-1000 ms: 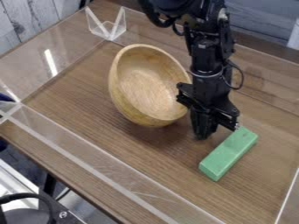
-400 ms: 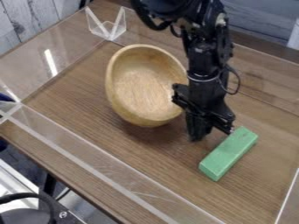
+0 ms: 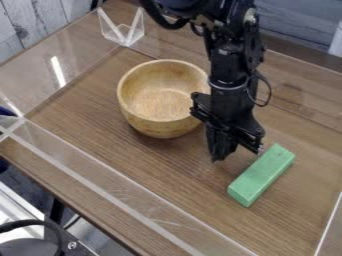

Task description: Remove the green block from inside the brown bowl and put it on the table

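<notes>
The green block (image 3: 261, 175) lies flat on the table (image 3: 120, 160) at the right, well outside the brown bowl (image 3: 163, 96). The bowl stands upright on its base left of centre, its pale inside showing nothing in it. My gripper (image 3: 227, 153) points straight down just right of the bowl's rim and left of the block's far end, its tips close above the tabletop. The black fingers are pressed together, shut, with nothing held between them.
Low clear acrylic walls (image 3: 80, 170) edge the tabletop on all sides. A small clear acrylic stand (image 3: 123, 28) sits at the back left corner. The black arm (image 3: 221, 40) rises from the gripper toward the top of the view.
The bowl was tipped on its side with its opening toward the camera; it has rocked back and now stands upright. The gripper shifted slightly left. The block stayed put.
</notes>
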Tool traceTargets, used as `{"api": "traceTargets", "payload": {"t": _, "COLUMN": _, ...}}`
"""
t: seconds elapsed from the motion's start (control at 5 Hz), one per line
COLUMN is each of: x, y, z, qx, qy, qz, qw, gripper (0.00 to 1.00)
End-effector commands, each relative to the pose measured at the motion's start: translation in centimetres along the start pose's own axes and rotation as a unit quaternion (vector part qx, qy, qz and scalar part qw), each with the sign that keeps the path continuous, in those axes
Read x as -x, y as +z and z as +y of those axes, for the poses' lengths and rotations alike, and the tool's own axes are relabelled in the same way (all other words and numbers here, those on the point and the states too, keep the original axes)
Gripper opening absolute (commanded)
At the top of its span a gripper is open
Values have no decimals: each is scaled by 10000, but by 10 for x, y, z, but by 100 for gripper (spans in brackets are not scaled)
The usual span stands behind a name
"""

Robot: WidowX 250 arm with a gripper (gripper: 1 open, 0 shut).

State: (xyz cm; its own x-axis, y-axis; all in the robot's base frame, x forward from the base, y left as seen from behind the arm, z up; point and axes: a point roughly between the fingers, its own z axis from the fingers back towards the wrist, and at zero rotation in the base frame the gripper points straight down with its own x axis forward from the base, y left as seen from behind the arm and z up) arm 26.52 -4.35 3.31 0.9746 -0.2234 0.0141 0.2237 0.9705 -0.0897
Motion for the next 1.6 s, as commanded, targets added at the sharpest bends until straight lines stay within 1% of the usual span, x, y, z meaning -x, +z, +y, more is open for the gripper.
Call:
{"api": "traceTargets", "payload": {"t": 0.0, "x": -3, "y": 10, "z": -4, "qx": -20, "qy": -110, "qz": -157, "qw": 9998, "gripper": 0}}
{"api": "traceTargets", "payload": {"t": 0.4, "x": 0, "y": 3, "z": 5, "qx": 33, "qy": -253, "qz": 302, "qw": 9992, "gripper": 0}}
{"api": "traceTargets", "payload": {"t": 0.8, "x": -3, "y": -7, "z": 10, "qx": -18, "qy": -329, "qz": 191, "qw": 9993, "gripper": 0}}
{"api": "traceTargets", "payload": {"t": 1.2, "x": -1, "y": -8, "z": 4, "qx": -125, "qy": -395, "qz": 295, "qw": 9987, "gripper": 0}}
{"api": "traceTargets", "payload": {"t": 1.4, "x": 2, "y": -8, "z": 6, "qx": -156, "qy": -249, "qz": 335, "qw": 9990, "gripper": 0}}
